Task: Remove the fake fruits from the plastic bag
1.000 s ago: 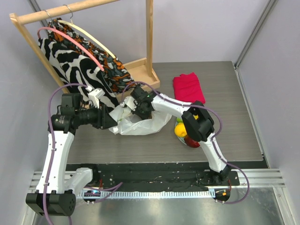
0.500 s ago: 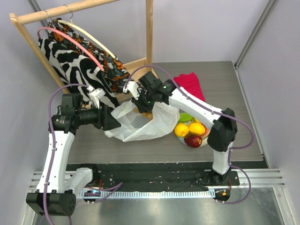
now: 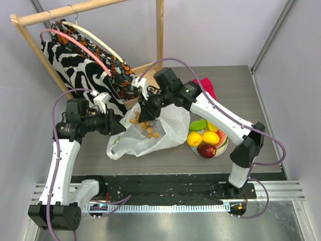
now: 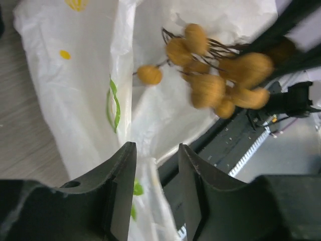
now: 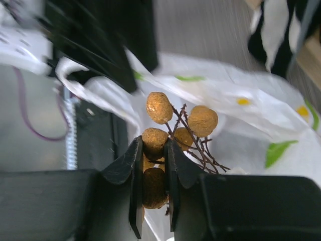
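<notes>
We find the right pincer (image 5: pixel 153 145) closed narrowly on one berry of the longan cluster (image 5: pixel 200 120), which hangs over the mouth of the plastic bag (image 3: pixel 150 140) on the desk (image 3: pixel 251 95). The left pincer (image 4: pixel 155 150) stands half open, with bag film loose between its jaws. The risks, in our judgement, are twiggy stems snagging the film and dragging the unheld bag, or the berry slipping.
</notes>
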Robot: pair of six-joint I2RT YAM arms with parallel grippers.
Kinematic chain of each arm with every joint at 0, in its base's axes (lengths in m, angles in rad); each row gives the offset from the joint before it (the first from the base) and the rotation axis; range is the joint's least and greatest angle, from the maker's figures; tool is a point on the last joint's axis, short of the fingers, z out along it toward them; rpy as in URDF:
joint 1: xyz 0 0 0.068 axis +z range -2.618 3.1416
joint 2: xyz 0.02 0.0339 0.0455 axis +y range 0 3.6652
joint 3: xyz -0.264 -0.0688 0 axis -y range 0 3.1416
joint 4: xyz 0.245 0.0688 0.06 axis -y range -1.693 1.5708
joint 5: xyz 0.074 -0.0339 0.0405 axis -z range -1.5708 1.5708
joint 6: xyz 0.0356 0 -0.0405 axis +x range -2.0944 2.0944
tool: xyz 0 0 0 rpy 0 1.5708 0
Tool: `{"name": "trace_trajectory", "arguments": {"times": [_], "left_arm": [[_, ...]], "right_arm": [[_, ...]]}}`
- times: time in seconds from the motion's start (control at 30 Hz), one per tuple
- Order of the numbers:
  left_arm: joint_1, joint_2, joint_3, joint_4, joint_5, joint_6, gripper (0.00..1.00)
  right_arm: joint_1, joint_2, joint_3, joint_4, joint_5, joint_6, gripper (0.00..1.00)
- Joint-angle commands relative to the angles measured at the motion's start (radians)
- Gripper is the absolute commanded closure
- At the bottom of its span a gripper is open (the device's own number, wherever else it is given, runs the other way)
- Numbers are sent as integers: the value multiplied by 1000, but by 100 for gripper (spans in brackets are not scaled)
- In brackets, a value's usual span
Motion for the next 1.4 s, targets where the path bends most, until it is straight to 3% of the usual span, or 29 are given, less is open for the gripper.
{"name": "trace_trajectory", "arguments": {"times": [0.0, 0.13, 0.27, 0.4, 0.5, 0.63, 0.73, 0.87, 1.03, 1.17, 1.2, 1.23, 1.37], "left_arm": [[6, 36, 33, 80, -71, -21, 60], [6, 84, 79, 97, -78, -35, 59], [6, 98, 133, 98, -160, -39, 49], [8, 93, 157, 104, -195, -29, 42], [8, 98, 147, 110, -194, -21, 41], [8, 124, 125, 118, -168, -25, 41], [8, 134, 102, 149, -99, -65, 40], [8, 147, 129, 138, -86, -91, 40], [68, 135, 186, 117, -76, -74, 39], [112, 130, 173, 161, -10, -143, 38], [123, 128, 170, 163, -5, -156, 37], [124, 131, 168, 163, -15, -151, 38], [126, 134, 171, 121, -123, -96, 38]], "right_arm": [[6, -72, 115, 210, -222, 229, 99], [3, -56, 209, 289, -276, 387, 99], [-24, -68, 293, 206, -245, 369, 99], [-127, -161, 252, 239, -243, 488, 99], [-179, -209, 215, 246, -217, 477, 99], [-222, -212, 228, 357, -219, 620, 99], [-162, -143, 227, 572, -217, 720, 99], [-38, -4, 322, 681, -301, 835, 99], [28, 53, 363, 790, -400, 895, 99], [0, 70, 265, 874, -550, 931, 99], [-30, 61, 144, 940, -620, 989, 99], [-42, 49, 67, 1139, -639, 1152, 99], [-78, -6, -153, 1215, -736, 1175, 99]]}}
